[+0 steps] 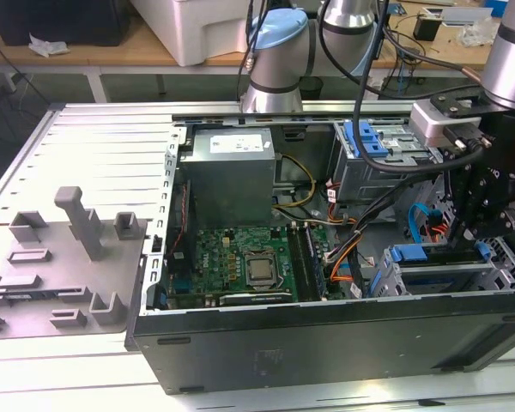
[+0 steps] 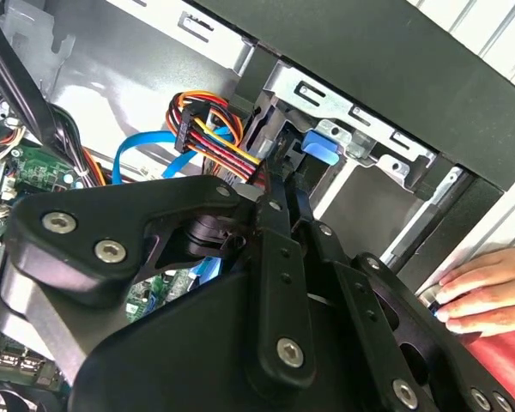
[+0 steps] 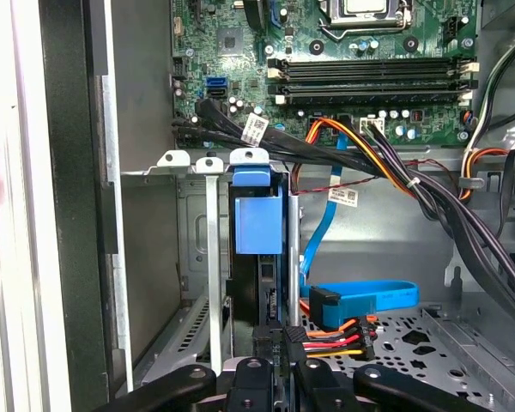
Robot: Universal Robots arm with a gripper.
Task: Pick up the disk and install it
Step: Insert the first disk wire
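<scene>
One disk [image 3: 259, 257] stands edge-on mid-frame in the bay, the gripper [image 3: 275, 360] right below, pinching its near edge.

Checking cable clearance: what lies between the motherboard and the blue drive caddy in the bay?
In the first wrist view, a black cable bundle crosses between motherboard and caddy.
</scene>
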